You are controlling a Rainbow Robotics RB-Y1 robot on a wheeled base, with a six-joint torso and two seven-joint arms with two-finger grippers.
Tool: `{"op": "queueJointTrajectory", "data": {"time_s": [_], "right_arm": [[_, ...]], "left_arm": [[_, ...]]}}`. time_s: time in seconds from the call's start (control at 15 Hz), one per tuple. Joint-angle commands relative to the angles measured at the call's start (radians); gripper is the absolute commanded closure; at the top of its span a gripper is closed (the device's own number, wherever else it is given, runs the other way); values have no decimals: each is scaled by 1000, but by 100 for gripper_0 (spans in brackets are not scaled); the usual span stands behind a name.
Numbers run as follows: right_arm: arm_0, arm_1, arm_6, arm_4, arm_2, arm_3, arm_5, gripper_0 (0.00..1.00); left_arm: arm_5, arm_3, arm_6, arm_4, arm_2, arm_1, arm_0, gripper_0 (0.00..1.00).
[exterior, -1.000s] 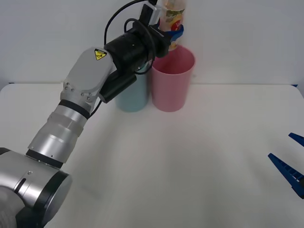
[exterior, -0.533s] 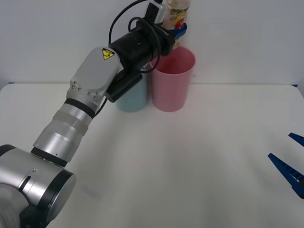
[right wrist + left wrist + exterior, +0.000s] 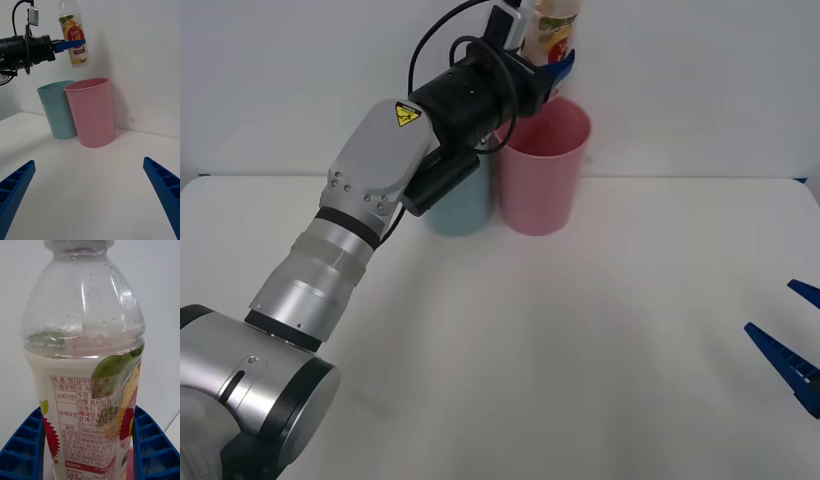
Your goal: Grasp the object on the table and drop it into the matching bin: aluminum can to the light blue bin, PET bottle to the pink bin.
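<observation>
1. Spanning the whole scene, the table (image 3: 580,350) is bare white, with the two bins standing at its far edge against the wall.
2. Reaching across it, the left arm holds the left gripper (image 3: 550,68) high above the bins, its blue fingers (image 3: 23,450) opening around the labelled body of the PET bottle (image 3: 548,35). The right gripper (image 3: 90,198) waits near the table's right side, fingers spread wide and holding nothing.
3. Standing side by side and touching, the pink bin (image 3: 542,170) and the light blue bin (image 3: 460,205) are the two targets; pink is the right one for this bottle.
4. Hanging upright, the bottle sits above the pink bin's far rim, with clear air between its base and the rim in the right wrist view.
5. Releasing well means first confirming that the base is over the open mouth, not over the rim or the blue bin; a small shift toward the centre looks wise. Lowering a little would limit bounce, then finish opening the fingers cleanly so the bottle falls straight.
</observation>
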Motion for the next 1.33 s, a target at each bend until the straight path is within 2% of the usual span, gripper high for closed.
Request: {"op": "queueJointTrajectory", "data": {"time_s": [0.07,0.53,0.93,1.33], "right_arm": [[0,0,0,0,0,0,0,0],[0,0,0,0,0,0,0,0],[0,0,0,0,0,0,0,0],[0,0,0,0,0,0,0,0]], "left_arm": [[18,0,4,9,-11,-1,0,0],[30,0,-2,41,-11,2,11,0],[29,-13,-13,166,-11,42,32,0],[12,-155,-13,301,-5,131,151,0]]}}
